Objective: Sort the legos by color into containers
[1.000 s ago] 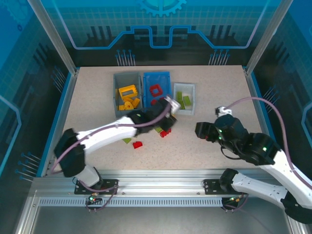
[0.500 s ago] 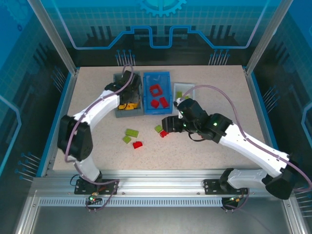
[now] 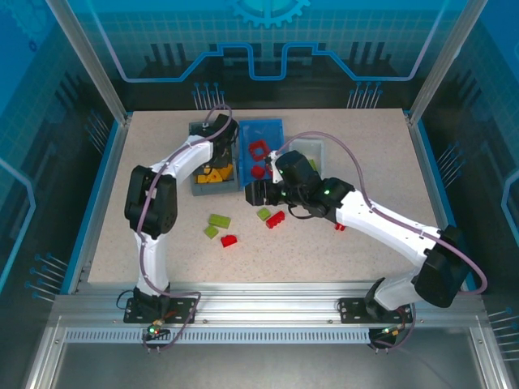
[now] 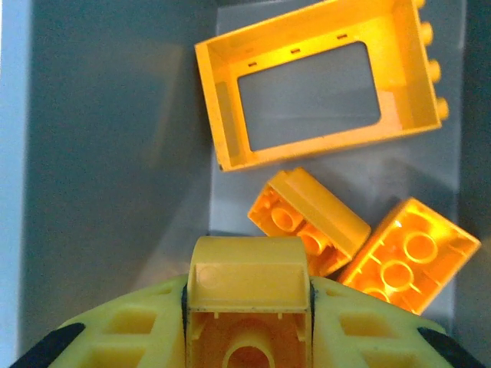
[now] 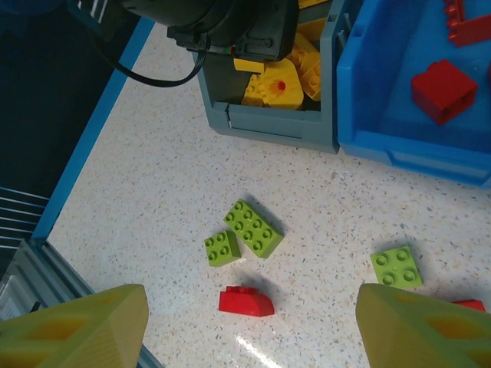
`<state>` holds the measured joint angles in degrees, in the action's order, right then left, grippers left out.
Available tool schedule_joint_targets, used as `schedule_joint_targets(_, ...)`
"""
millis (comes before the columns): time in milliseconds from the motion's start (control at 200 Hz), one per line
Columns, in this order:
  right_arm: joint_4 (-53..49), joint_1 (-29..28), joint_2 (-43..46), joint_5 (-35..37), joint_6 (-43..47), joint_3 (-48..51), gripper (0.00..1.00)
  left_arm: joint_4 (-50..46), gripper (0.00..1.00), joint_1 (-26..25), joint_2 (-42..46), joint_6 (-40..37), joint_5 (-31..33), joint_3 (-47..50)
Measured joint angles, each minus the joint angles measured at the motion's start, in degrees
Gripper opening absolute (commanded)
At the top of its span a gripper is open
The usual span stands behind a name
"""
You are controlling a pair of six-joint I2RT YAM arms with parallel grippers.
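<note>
Legos (image 4: 307,222) crowd grey bin (image 4: 100,153) under left tool (image 4: 247,337) gripping yellow brick (image 4: 247,285).

- Worktop (image 5: 138,199): matt, stone-like surface, beige with fine dark speckle.
- Grey bin (image 4: 100,153): smooth plastic with a dull sheen.
- Blue bin (image 5: 399,149): glossy plastic, with bright highlights along the wall.
- Yellow frame brick (image 4: 307,38) and yellow hollow brick (image 4: 247,284): smooth moulded plastic, glossy.
- Green bricks (image 5: 253,228) and red brick (image 5: 244,301): smooth plastic with a satin shine.
- Right end effector (image 5: 253,326): fingers (image 5: 77,330) of matt yellow-green plastic.
- Arm shells (image 3: 389,227): glossy white plastic.
- Front rail (image 3: 268,312): brushed metal.
</note>
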<state>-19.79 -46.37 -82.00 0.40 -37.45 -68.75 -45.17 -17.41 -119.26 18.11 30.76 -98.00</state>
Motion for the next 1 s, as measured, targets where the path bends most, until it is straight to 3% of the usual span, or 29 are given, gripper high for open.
schedule_joint_targets(315, 2.0, 0.8, -0.3, -1.9, -0.2, 0.7, 0.73, -1.9, 0.58, 0.3, -3.4, 0.2, 2.3, -2.3)
schedule_joint_targets(620, 0.8, 4.9, 4.9, -0.9, -1.3, 5.4, 0.71, -2.6, 0.57, -0.7, -1.7, 0.2, 2.5, -3.6)
schedule_joint_targets(825, -9.2, 11.1, 9.9, 6.5, -8.7, 7.3, 0.67, -1.4, 0.59, -4.3, 8.1, 0.7, 1.6, -1.7)
schedule_joint_targets(1000, -18.1, 24.1, 12.4, 8.9, -18.8, 14.6, 0.66, 7.7, 0.62, -12.9, 25.7, -1.4, -6.7, 11.1)
